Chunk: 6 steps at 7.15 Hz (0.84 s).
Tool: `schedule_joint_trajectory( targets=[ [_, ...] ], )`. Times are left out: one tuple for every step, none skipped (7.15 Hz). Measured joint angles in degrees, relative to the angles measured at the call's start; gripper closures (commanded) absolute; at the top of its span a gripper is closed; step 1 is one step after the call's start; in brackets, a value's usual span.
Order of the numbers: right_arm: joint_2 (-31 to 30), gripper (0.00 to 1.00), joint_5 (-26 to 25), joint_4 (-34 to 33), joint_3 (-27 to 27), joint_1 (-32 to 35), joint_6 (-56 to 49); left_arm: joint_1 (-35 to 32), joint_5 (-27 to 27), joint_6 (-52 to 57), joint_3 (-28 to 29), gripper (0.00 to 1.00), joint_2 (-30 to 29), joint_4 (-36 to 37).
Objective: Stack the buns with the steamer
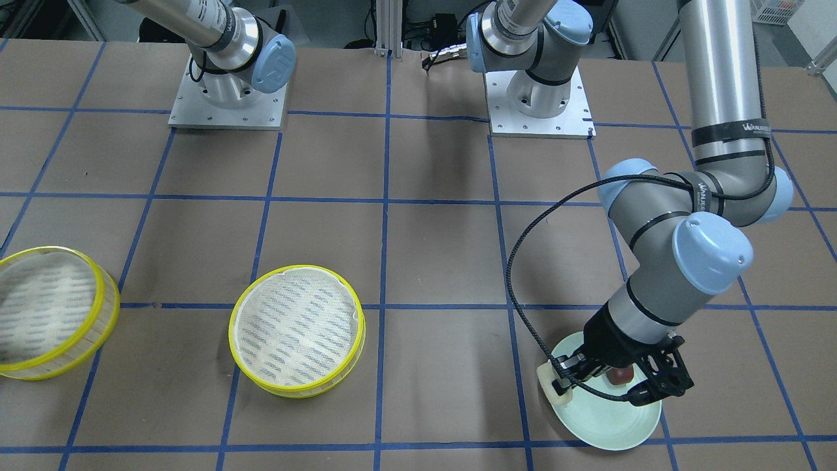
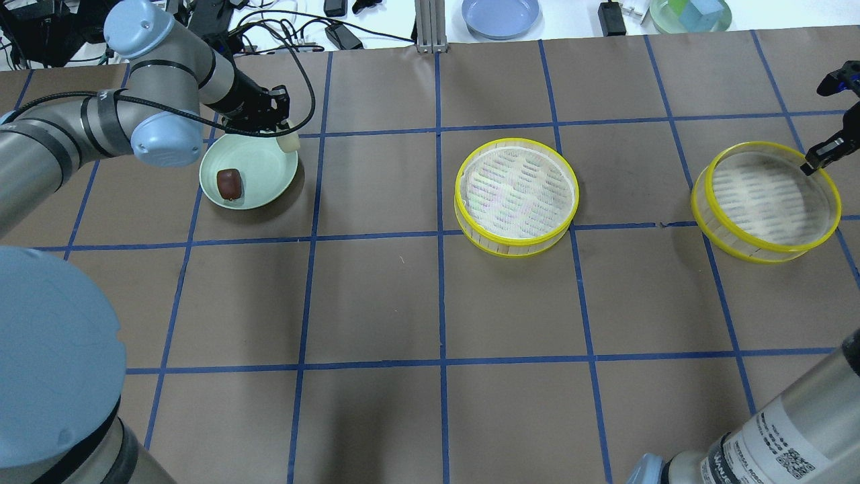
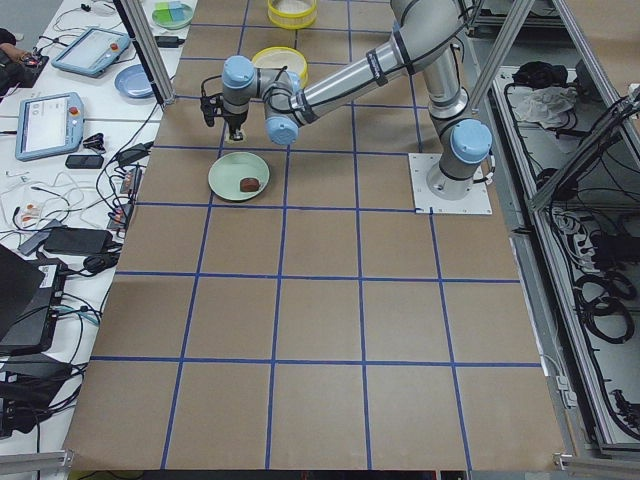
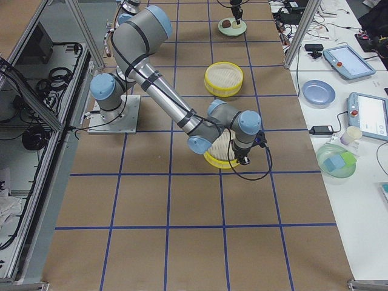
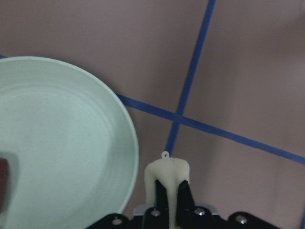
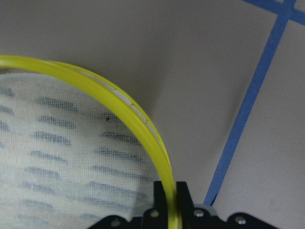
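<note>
My left gripper is shut on the cream-white bun and holds it just past the rim of the pale green plate; the bun also shows in the front view. The dark reddish-brown bun lies on the plate. My right gripper is shut on the yellow rim of the far-right steamer tray. A second yellow steamer tray stands empty at mid-table.
A blue plate and a green dish with cubes sit on the bench beyond the table's far edge. The two arm bases stand at the robot's side. Blue tape lines grid the brown table.
</note>
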Motion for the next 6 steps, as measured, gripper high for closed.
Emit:
schedule_joint_trajectory(
  targets=[
    [-0.5, 1.00, -0.5, 0.8, 0.1, 0.0, 0.1, -3.3, -0.2, -6.6, 1.0, 1.00, 0.6, 0.4],
    [-2.2, 1.00, -1.2, 2.5, 0.1, 0.1, 0.4, -6.5, -1.6, -12.0, 1.9, 1.00, 0.7, 1.1],
    [-5.2, 1.00, -1.5, 5.1, 0.0, 0.6, 1.7, -9.2, -3.9, -16.5, 2.4, 1.00, 0.3, 2.7],
    [-7.6, 1.00, -1.6, 7.2, -0.1, 1.4, 3.3, -11.9, -6.0, -21.3, 2.5, 1.00, -0.4, 5.1],
    [-9.2, 1.00, -1.5, 8.4, -0.1, 2.5, 5.4, -14.9, -7.8, -25.9, 2.5, 1.00, -1.5, 6.8],
    [-10.3, 1.00, -1.5, 8.8, 0.0, 4.1, 7.9, -18.2, -9.2, -29.8, 2.5, 1.00, -2.7, 7.6]
  ],
)
